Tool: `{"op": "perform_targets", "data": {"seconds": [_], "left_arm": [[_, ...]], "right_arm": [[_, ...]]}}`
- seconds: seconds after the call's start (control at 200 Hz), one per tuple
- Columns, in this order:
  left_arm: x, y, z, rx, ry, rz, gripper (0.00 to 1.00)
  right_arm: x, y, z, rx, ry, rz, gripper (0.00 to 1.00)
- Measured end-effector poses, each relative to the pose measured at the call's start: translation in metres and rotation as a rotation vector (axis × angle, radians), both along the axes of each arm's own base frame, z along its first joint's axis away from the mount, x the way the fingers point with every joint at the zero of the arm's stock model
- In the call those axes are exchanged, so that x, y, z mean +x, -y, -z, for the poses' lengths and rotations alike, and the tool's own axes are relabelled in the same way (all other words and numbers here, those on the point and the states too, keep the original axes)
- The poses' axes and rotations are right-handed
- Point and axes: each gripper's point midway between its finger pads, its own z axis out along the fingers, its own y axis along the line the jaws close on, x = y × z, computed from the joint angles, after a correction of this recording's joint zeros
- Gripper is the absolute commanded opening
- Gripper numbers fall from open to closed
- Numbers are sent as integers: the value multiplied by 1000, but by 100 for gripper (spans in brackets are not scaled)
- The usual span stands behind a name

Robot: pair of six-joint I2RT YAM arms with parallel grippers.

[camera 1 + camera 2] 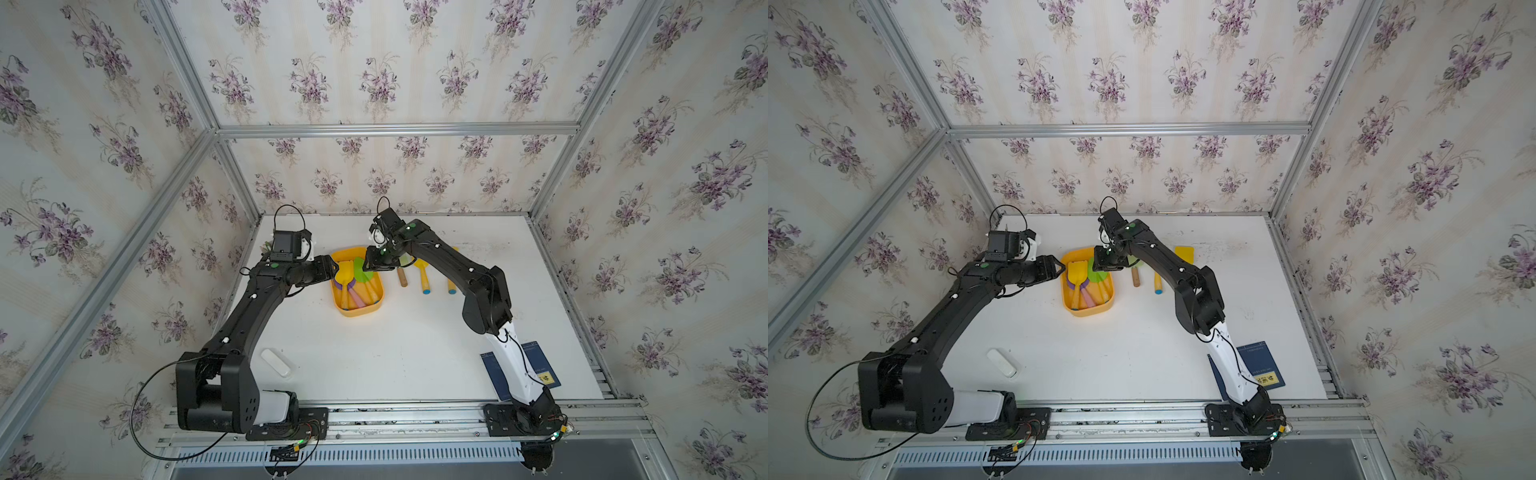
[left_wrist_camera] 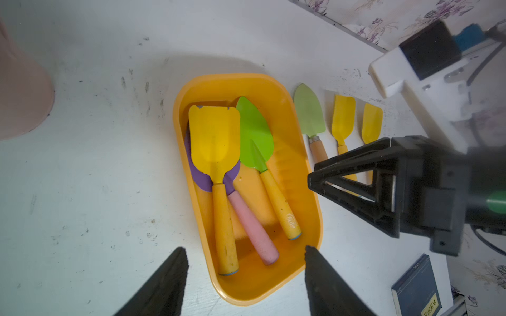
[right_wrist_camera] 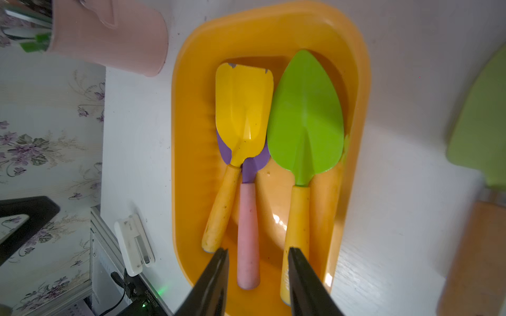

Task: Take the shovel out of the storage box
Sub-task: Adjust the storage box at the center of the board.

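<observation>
So the storage box (image 2: pixel 246 79) sat in the far left part of the table (image 1: pixel 415 353), with three shovels inside, handles toward the near edge. A yellow shovel (image 3: pixel 243 109) lay partly on top of a purple-bladed one with a pink handle (image 3: pixel 247 232), and a green trowel (image 3: pixel 305 120) ran along the box's right wall. A pale green trowel (image 2: pixel 309 112) and two yellow scoops (image 2: pixel 343 116) were already out on the table, just right of the box.

The right gripper (image 3: pixel 258 250) hung over the handle ends, fingers partly spread and holding nothing. The left gripper (image 2: pixel 244 249) hovered at the box's left side, wide open and empty too.

My guess is they're light and stiff, with thin blades and smooth painted handles that could slip. I'd pinch across the handle mid-length. The purple one looked pinned, so the yellow or green one seemed easier.
</observation>
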Motion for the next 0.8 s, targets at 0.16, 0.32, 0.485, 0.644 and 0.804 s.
{"op": "perform_targets", "data": {"seconds": [0.16, 0.32, 0.485, 0.644, 0.804], "left_arm": [[-7, -5, 28, 3, -70, -12, 67], [-6, -4, 50, -2, -110, -9, 67], [2, -1, 68, -10, -128, -8, 62], [20, -1, 80, -9, -132, -14, 57], [44, 1, 85, -4, -112, -11, 50]], "right_arm": [[-8, -14, 24, -11, -25, -17, 39], [-11, -18, 30, -75, 35, -10, 39], [-15, -16, 36, -168, 101, -6, 39], [-18, -14, 39, -221, 137, -9, 38], [-17, -14, 38, -266, 181, 0, 38]]}}
